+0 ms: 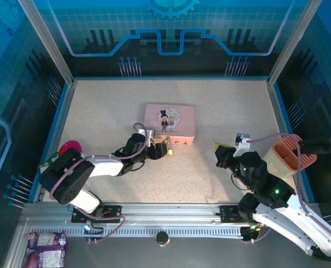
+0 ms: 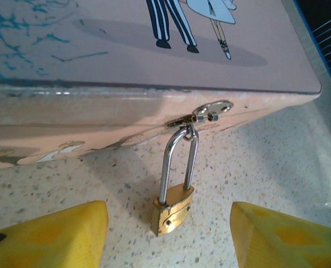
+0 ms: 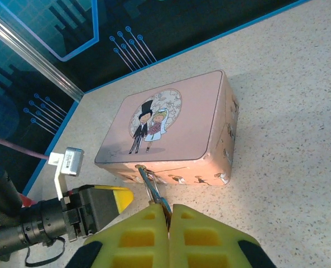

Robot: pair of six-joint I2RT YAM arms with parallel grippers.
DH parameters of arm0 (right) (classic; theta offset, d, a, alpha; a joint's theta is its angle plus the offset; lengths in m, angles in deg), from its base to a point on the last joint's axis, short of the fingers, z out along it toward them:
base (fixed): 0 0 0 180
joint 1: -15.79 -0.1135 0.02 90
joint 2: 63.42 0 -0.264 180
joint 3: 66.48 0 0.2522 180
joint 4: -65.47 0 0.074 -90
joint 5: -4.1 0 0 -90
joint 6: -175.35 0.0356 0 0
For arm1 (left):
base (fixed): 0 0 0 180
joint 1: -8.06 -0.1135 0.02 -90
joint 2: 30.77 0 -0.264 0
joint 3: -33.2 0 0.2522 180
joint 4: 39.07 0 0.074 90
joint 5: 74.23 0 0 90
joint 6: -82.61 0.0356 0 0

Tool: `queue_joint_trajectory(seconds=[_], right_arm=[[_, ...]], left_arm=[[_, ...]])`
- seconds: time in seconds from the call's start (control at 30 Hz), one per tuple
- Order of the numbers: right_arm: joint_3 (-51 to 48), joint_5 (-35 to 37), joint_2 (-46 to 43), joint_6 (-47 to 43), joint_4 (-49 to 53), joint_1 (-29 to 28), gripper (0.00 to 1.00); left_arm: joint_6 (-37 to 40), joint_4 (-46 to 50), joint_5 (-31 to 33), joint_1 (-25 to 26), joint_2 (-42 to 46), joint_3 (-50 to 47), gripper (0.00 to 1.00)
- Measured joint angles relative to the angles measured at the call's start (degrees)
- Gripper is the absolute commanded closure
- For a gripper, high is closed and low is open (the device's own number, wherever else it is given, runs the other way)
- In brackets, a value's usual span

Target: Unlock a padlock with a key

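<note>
The small brass padlock (image 2: 172,212) hangs by its silver shackle (image 2: 176,162) from the hasp on the front of the pink tin (image 2: 154,50), its body resting on the table. My left gripper (image 2: 169,241) is open, one yellow finger on each side of the padlock and touching neither side. From above, that gripper (image 1: 158,151) sits just in front of the tin (image 1: 169,121). My right gripper (image 3: 169,207) is shut on the thin grey key (image 3: 156,194), whose blade sticks out past the fingertips. This gripper (image 1: 219,149) stays well right of the padlock (image 1: 169,149).
An orange cup-like holder (image 1: 288,154) stands at the right table edge, a pink round object (image 1: 69,148) at the left edge. A black knob (image 1: 163,238) lies on the front rail, snack bags far to the left of it. Blue walls surround the table.
</note>
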Motion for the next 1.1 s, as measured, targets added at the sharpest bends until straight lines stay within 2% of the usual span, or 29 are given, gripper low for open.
queue_joint_trajectory(seconds=[0.27, 0.9, 1.1], right_arm=[[0.0, -1.3, 1.5, 0.6, -0.9, 0.0, 1.00], [-0.1, -1.4, 1.2, 1.7, -2.4, -0.1, 1.00], [-1.1, -1.5, 0.7, 2.4, -2.6, -0.3, 1.00]], left_arm=[[-2.6, -5.8, -1.6, 0.0, -6.1, -0.1, 0.42], [-5.1, -11.2, -2.0, 0.5, -14.0, 4.0, 0.62], [-5.5, -12.3, -1.7, 1.5, -15.2, 4.8, 0.72]])
